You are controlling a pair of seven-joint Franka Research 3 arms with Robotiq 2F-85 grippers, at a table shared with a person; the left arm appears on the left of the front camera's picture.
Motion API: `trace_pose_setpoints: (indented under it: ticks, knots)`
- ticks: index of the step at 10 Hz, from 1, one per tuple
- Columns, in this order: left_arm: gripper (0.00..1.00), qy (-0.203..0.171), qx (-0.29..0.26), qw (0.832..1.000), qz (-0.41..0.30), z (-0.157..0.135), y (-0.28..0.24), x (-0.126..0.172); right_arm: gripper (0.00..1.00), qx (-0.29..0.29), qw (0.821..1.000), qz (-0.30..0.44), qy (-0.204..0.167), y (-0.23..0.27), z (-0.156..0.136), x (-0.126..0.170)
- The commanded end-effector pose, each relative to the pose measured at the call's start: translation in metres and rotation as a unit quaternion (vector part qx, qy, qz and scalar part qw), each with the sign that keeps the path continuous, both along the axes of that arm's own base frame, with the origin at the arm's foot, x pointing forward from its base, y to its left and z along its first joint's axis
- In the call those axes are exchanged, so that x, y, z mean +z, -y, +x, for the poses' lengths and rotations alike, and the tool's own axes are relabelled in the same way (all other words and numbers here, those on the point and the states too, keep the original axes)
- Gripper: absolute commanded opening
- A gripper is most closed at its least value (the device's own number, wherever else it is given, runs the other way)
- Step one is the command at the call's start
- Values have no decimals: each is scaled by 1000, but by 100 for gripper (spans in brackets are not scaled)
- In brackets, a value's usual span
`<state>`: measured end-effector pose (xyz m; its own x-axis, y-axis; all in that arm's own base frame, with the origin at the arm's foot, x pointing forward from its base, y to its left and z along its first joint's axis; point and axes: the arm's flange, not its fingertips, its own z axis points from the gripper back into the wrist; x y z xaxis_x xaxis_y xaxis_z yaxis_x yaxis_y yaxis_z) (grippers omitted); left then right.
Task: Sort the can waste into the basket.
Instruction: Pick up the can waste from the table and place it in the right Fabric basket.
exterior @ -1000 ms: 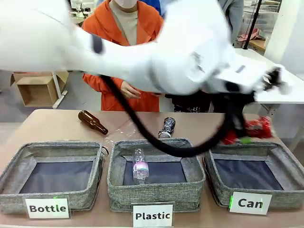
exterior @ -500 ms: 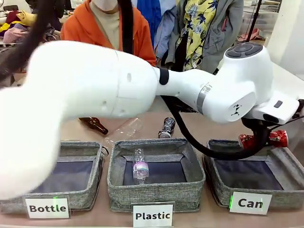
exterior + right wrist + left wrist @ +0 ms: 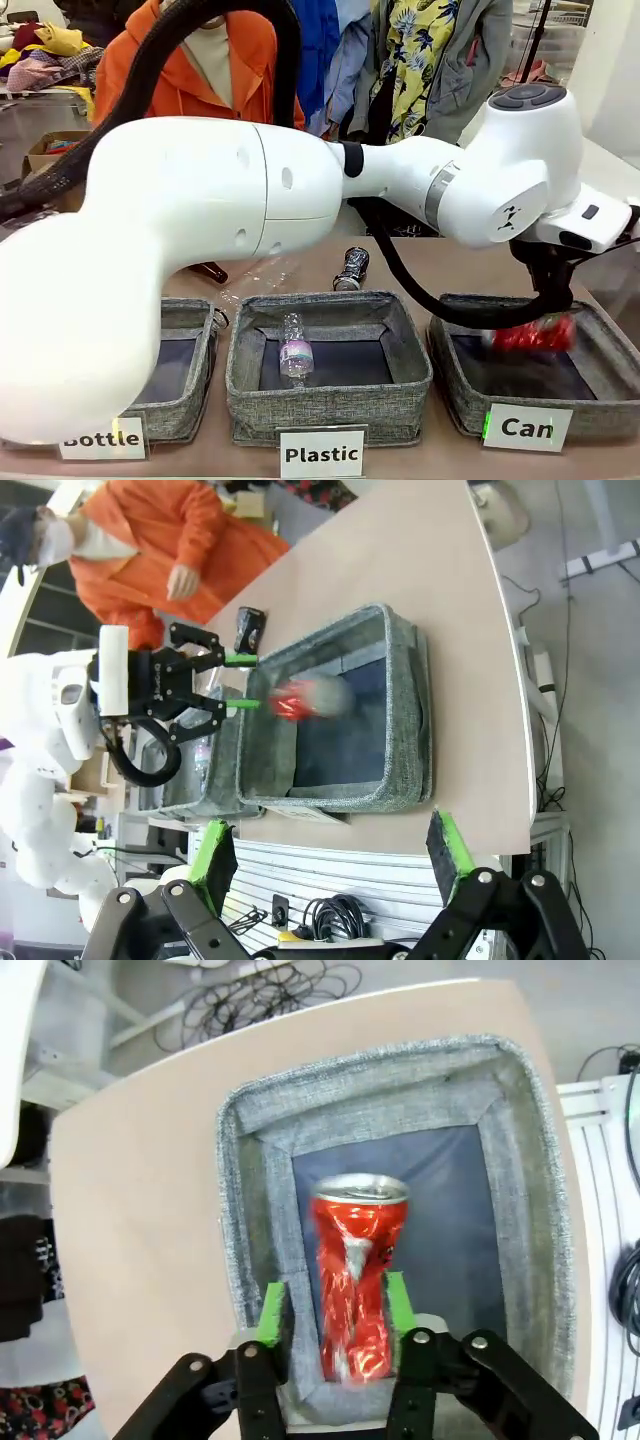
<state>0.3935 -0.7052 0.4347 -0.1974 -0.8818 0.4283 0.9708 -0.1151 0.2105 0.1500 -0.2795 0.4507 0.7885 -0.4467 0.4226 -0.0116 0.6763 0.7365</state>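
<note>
Can over basket, beneath left pincer

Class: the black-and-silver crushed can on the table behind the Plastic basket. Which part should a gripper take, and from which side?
Probably the black-and-silver can at its dented middle, from above, closing across its width. It seems to lie pointing front to back, silver end near the Plastic basket, with both long sides clear.
</note>
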Motion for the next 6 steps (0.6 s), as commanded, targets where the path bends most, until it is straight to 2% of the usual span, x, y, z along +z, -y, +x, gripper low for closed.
trace_pose_setpoints:
  ticks: [1,4,6]
  knots:
    - [100,-10,11,1000,-5,4,8,10,100,-2,1000,-1,-2,-1,0,2]
    - [100,-19,15,1000,-2,2,-3,14,100,-2,1000,-1,-2,-1,0,2]
    - [100,-50,5,999,22,-4,-37,27,100,-2,1000,1,-5,-3,6,0]
